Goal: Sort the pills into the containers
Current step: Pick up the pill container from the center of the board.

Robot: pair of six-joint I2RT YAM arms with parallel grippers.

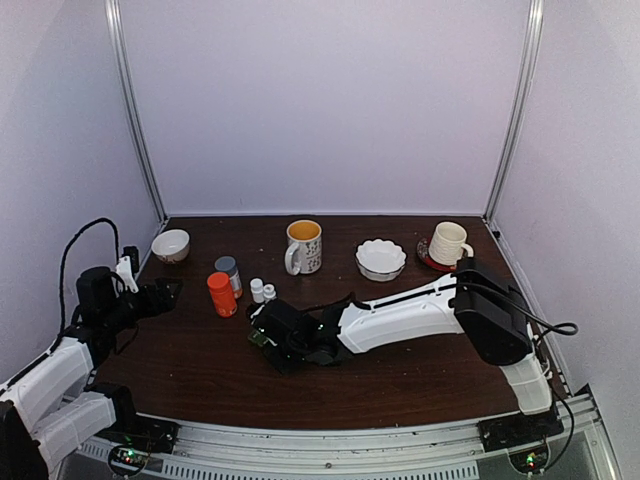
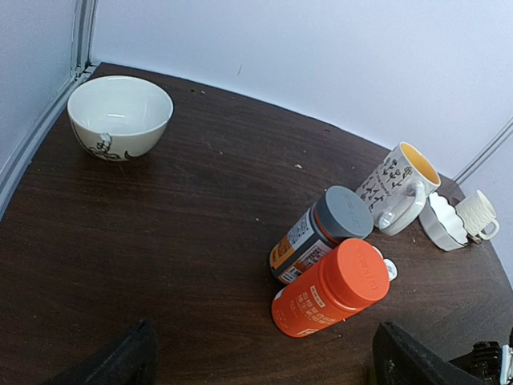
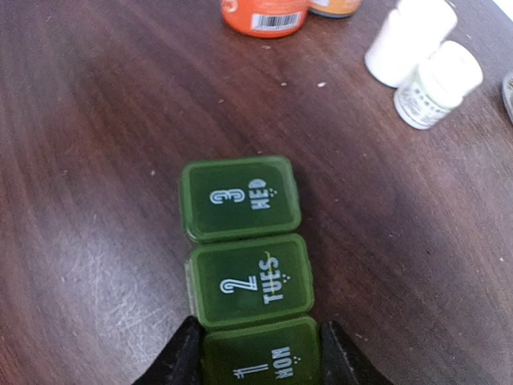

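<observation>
On the dark wooden table (image 1: 200,370), top view first: the right hand (image 1: 265,335) is down near the middle, close to two small white bottles (image 1: 263,291), and the left hand (image 1: 165,292) hovers at the left edge. Left wrist view: its fingers (image 2: 120,361) stand wide apart, holding nothing, with an orange bottle (image 2: 329,289) and a grey-capped bottle (image 2: 317,233) side by side ahead. Right wrist view: the flat dark-green plastic pill box (image 3: 244,249) lies on the table with its lids closed, and the right fingers (image 3: 183,353) press against both sides of its MON end.

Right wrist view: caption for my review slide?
Right gripper, jaws flanking the MON end of a closed green pill box; two white bottles and an orange bottle beyond.
</observation>
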